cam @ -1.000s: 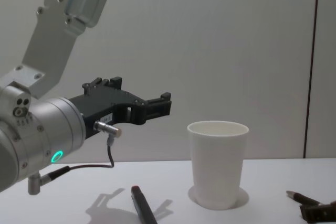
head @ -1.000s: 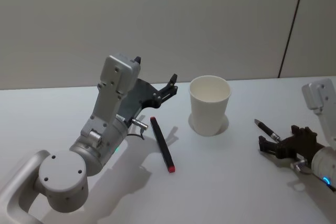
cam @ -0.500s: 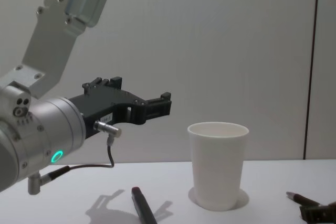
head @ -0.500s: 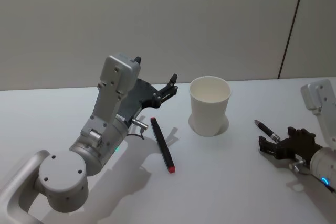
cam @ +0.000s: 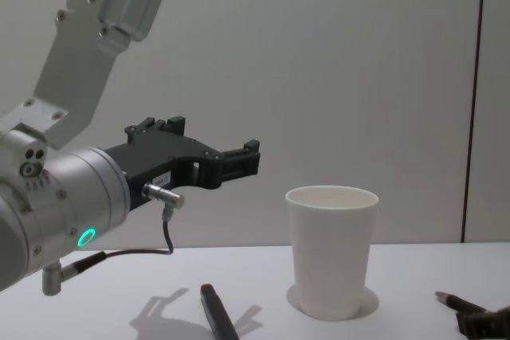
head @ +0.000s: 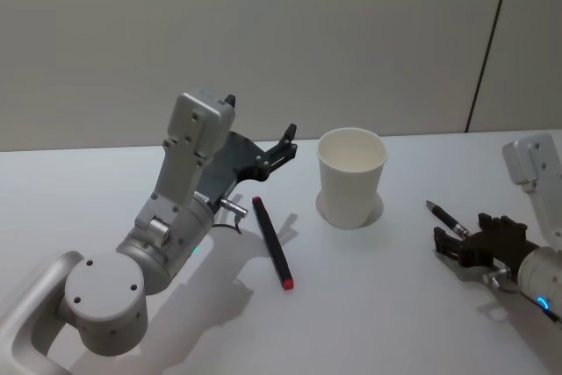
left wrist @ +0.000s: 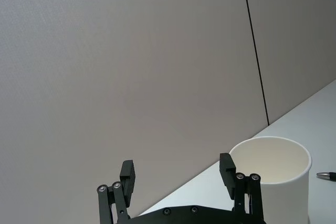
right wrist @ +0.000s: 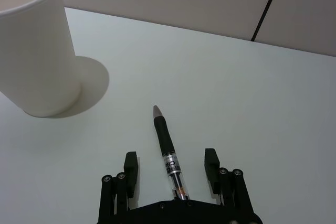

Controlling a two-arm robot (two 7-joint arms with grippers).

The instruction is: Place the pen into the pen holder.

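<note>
Since the pen lies flat on the worktop at the head view's lower right, grasp and drop are both yet to do: the right hand, spread, straddles its barrel without touching, apart from the pen holder at centre. The left hand hangs spread, raised, centre-left.

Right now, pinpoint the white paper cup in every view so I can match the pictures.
Head view: pen holder centre, slightly right.
Chest view: pen holder lower centre-right.
Left wrist view: pen holder in the picture's lower right corner.
Right wrist view: pen holder in the picture's upper left corner, cropped.
Shared landmark: the dark-gripped pen lying to the holder's right.
</note>
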